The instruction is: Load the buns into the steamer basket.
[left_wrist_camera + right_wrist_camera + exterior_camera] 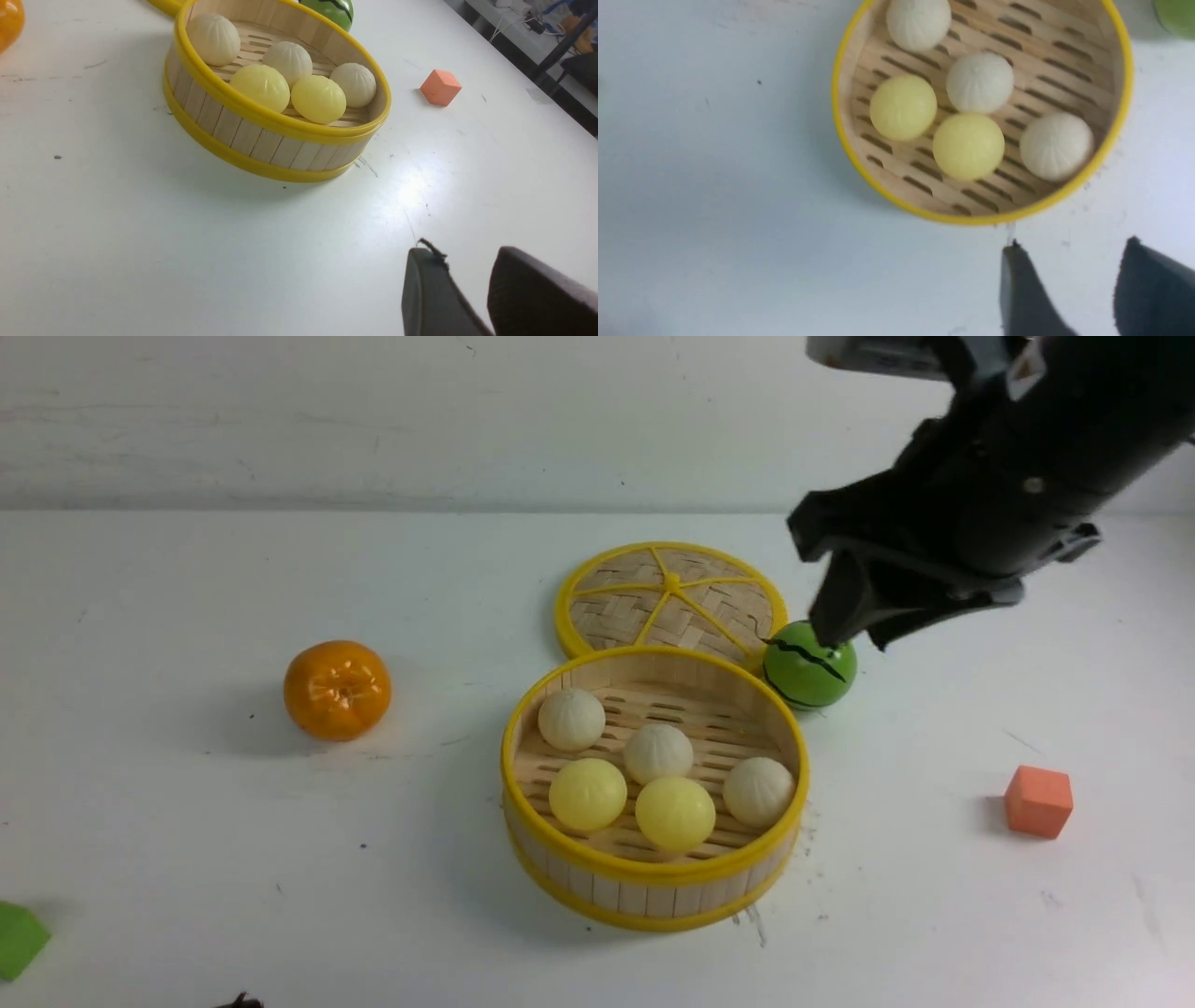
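Now | all five buns [658,753] are seated in steamer basket [653,901] | right gripper [1069,289] and left gripper [467,289] are parted, nothing held

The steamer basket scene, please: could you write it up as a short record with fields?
basket: round bamboo, yellow rims, on the white table
buns: five, all inside the basket; three cream, two pale yellow
lid: flat behind the basket
watermelon ball: beside the basket's far right rim
orange: left of the basket
orange cube: right of the basket
right gripper: fingers apart, empty, raised near the ball
left gripper: fingers apart, empty
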